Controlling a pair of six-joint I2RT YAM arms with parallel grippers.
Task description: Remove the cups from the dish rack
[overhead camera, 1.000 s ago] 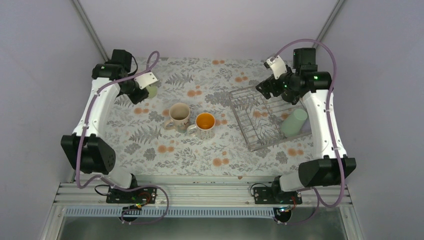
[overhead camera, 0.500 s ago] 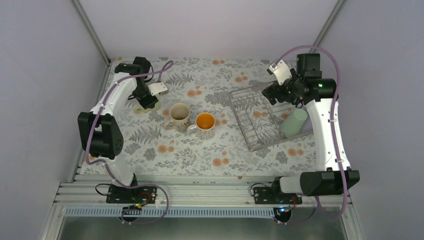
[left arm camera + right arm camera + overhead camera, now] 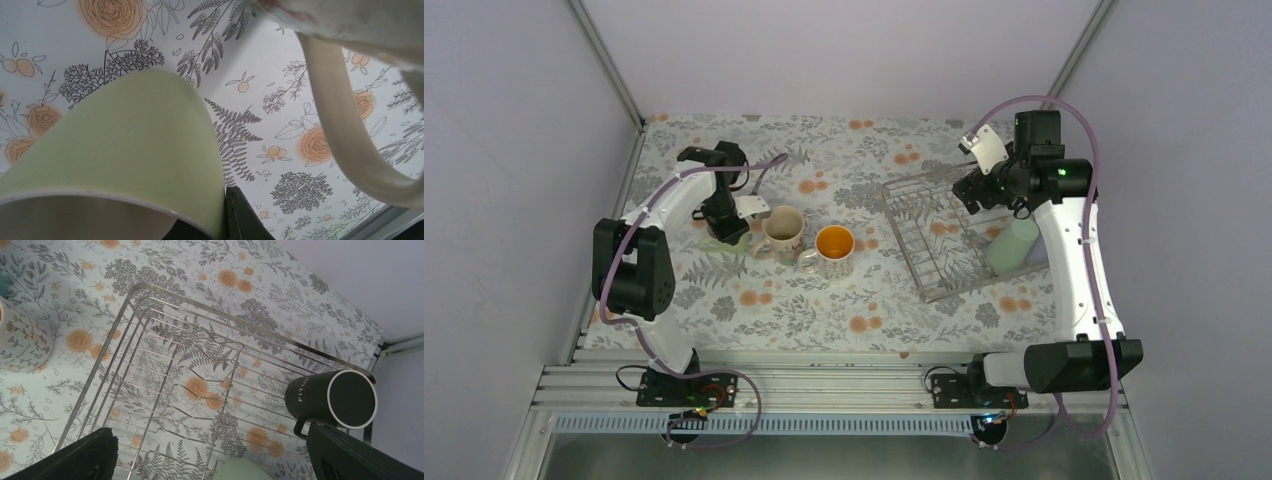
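My left gripper [image 3: 730, 222] is shut on the pale green mug [image 3: 724, 240], held low over the cloth just left of the cream patterned mug [image 3: 782, 228]. In the left wrist view the green mug [image 3: 130, 145] fills the lower left of the frame, one dark finger [image 3: 242, 217] pressed on its wall, and the cream mug's handle [image 3: 345, 130] is close on the right. The mug with orange inside [image 3: 834, 245] stands beside them. My right gripper [image 3: 210, 432] is open above the dish rack [image 3: 924, 235], which holds the black mug [image 3: 330, 399] and the green tumbler [image 3: 1012, 245]. The lavender tumbler is partly in view beside the green one.
A floral cloth [image 3: 824, 310] covers the table. Grey walls close in the back and both sides, with the rack [image 3: 165, 294] near the right wall. The orange-inside mug [image 3: 22, 340] shows at the left edge of the right wrist view.
My left arm has swung from the back left corner toward the cream mug and lowered, carrying the pale green mug. My right gripper has shifted slightly to the right over the rack.
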